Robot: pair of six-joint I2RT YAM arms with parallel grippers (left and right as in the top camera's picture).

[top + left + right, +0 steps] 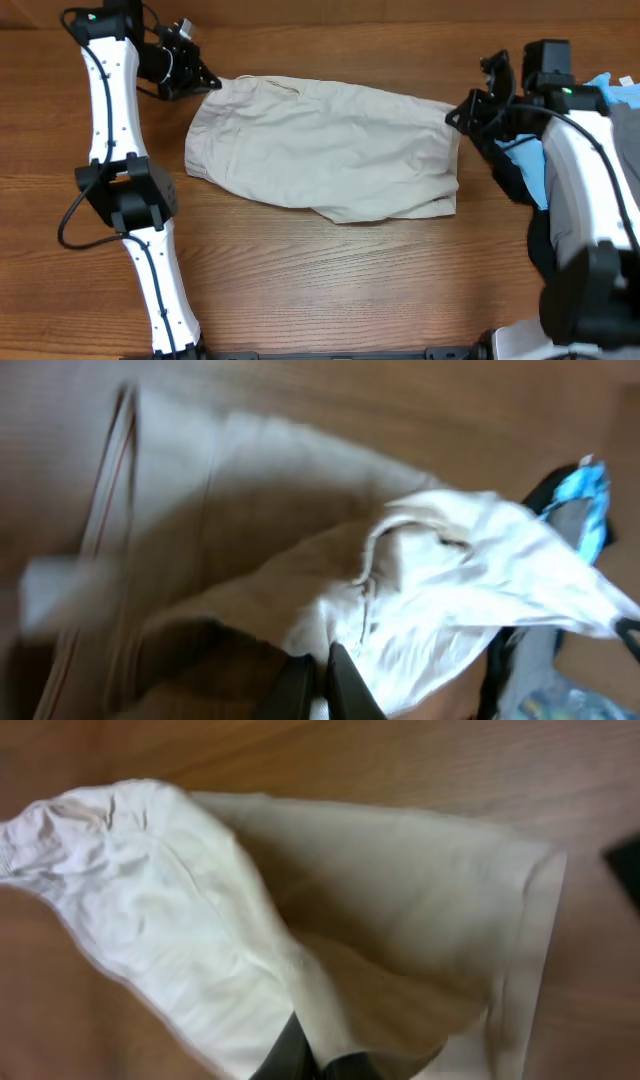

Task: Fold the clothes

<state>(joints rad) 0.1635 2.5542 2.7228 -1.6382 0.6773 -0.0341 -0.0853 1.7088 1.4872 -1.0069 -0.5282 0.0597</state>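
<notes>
The pale shorts (pixel 320 150) lie in the middle of the brown surface (pixel 330 290). They are spread out sideways and look a bit lumpy and wrinkled.

The left arm (pixel 108 110) is white. It goes up the left side of the surface, bends at a black joint, then turns in toward the shorts. The left pincer (pixel 207 80) is at the far left corner of the shorts. In the left wrist view its two fingers (pixel 350 695) are pressed together on a bit of the pale cloth. The cloth climbs up to them in a peak.

The right arm (pixel 590 170) comes up the right side and leans in over a heap of other clothes. A blue cloth (pixel 527 165) shows in that heap, just beside the shorts. The right pincer (pixel 458 115) is at the right edge of the shorts, near the far corner. In the right wrist view its dark fingers (pixel 285 1055) are shut tight at the bottom of the picture. The pale cloth runs right up to them, so it looks like they are pinching the edge of the shorts.

Both wrist views are blurry.
</notes>
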